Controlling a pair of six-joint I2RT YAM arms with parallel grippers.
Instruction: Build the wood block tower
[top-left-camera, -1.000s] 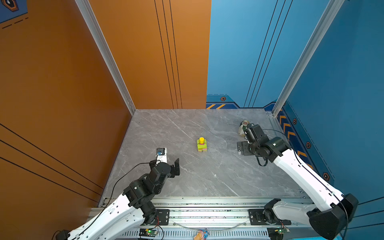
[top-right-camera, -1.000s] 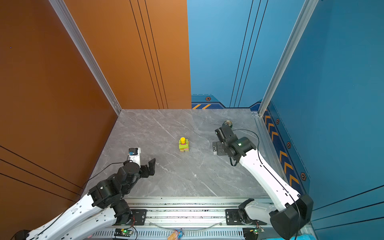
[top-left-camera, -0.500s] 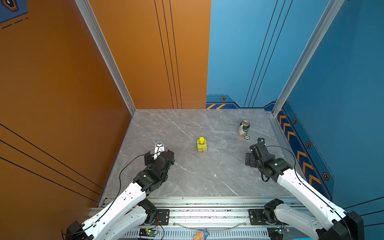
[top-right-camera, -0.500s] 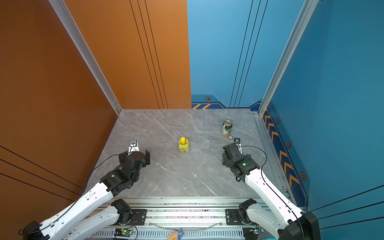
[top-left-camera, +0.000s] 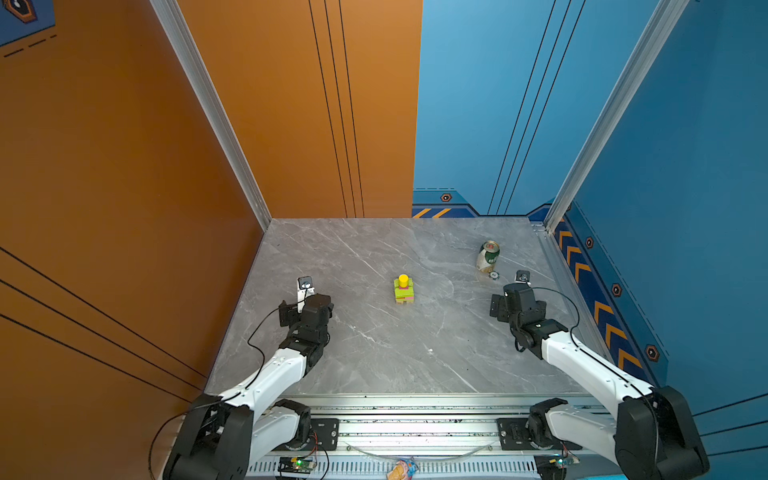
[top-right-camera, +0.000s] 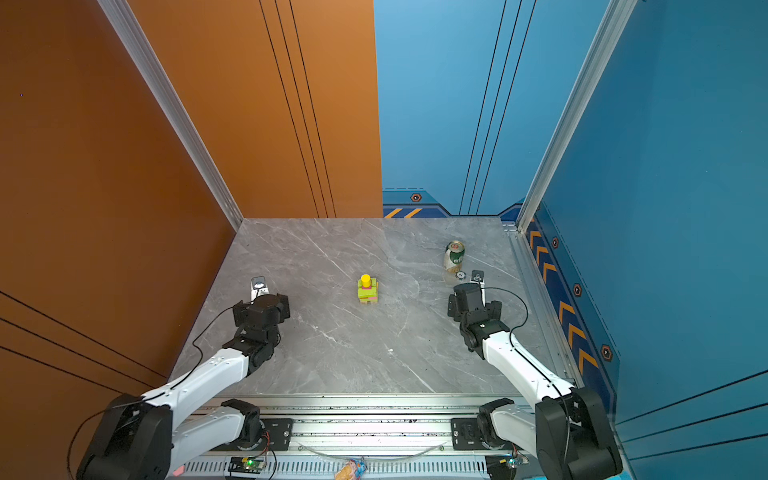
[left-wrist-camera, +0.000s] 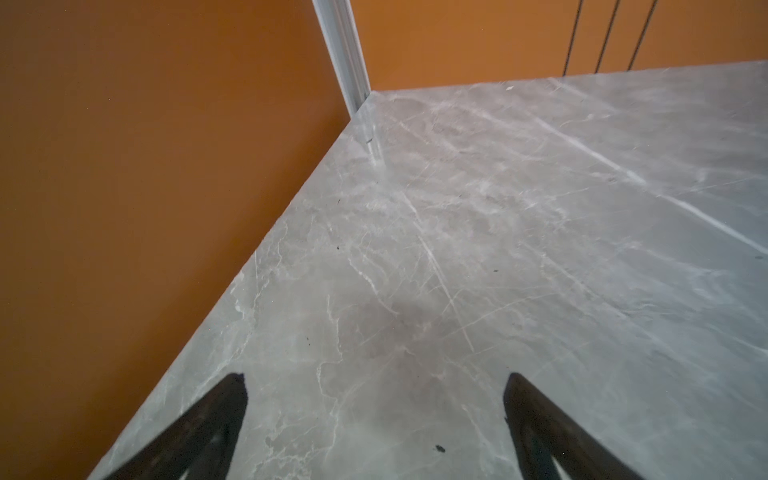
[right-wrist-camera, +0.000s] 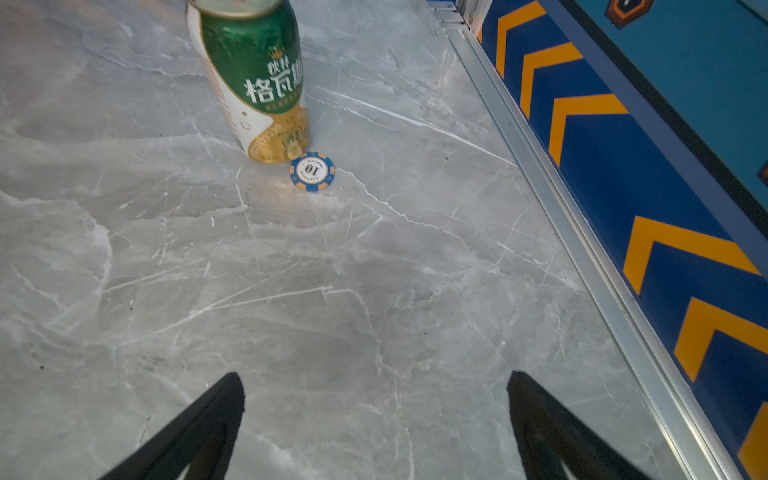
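One upright tower (top-left-camera: 403, 290), yellow cylinder (top-left-camera: 402, 280) topmost

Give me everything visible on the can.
The can looks like a metal drink can: green upper body with white Chinese lettering, white and gold lower band. It stands lid up on the grey table, toward the far right corner in both top views, and looks slightly tilted, perhaps dented. A blue poker chip lies flat at its foot; contact unclear. Nothing grips it.
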